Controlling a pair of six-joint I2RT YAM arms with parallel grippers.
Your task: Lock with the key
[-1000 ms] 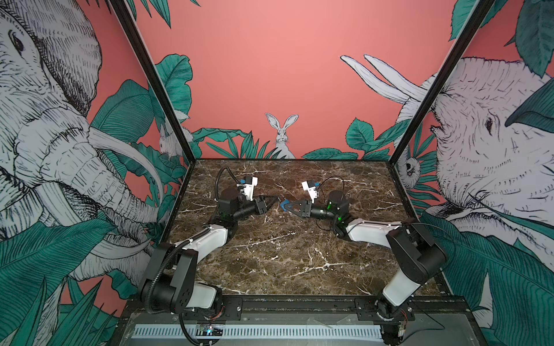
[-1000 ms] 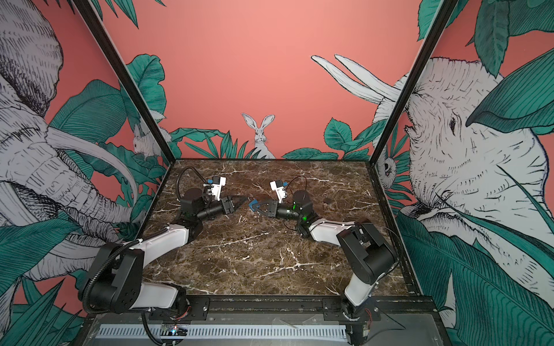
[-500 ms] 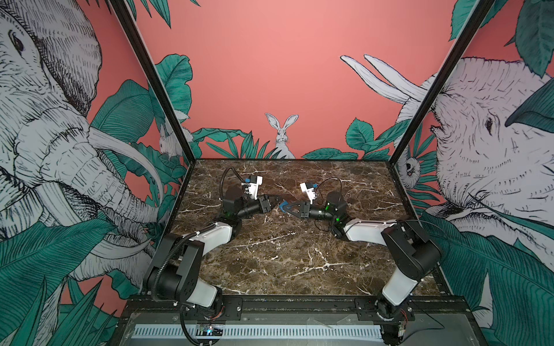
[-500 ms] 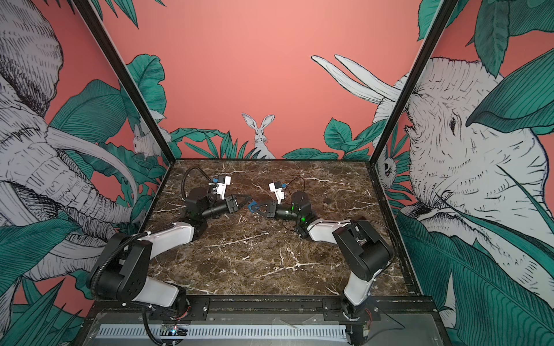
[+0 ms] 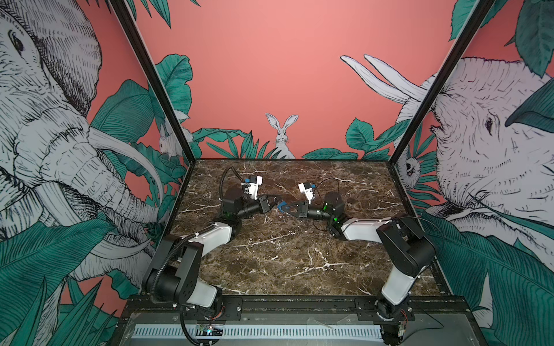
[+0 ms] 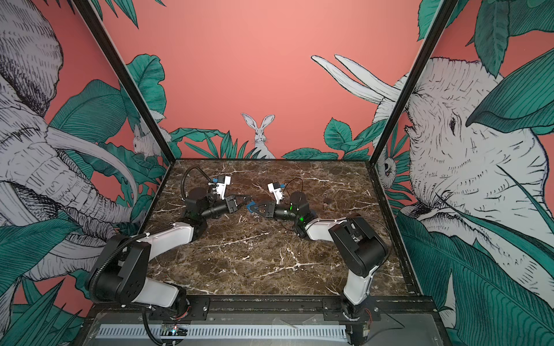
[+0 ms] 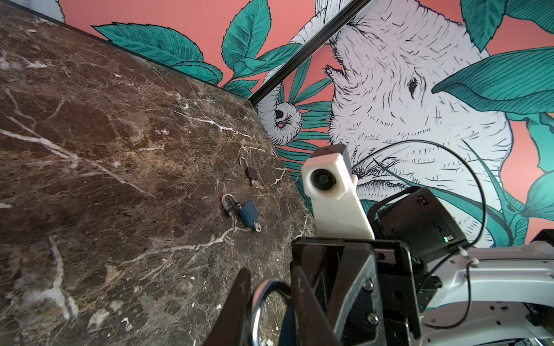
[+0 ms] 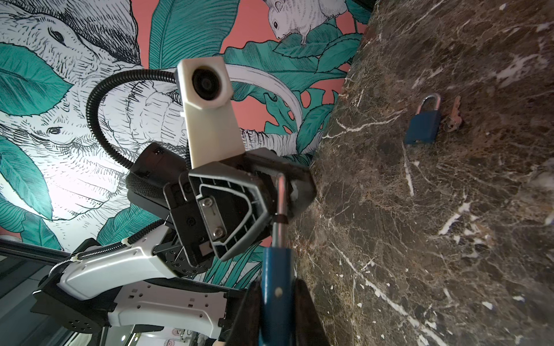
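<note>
Currently right gripper (image 8: pixel 275 311) clamps the blue padlock (image 8: pixel 275 266) by its body, mid-air over the marble table (image 5: pixel 269 263), near its middle. Opposite it, left gripper (image 5: pixel 275 199) is partly open around the shackle (image 8: pixel 281 203).

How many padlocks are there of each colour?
Blue: 3 – held padlock, padlock beside loose keys, open-shackled padlock.
Dark: 1 – small padlock.
Total: 4 padlocks.
</note>
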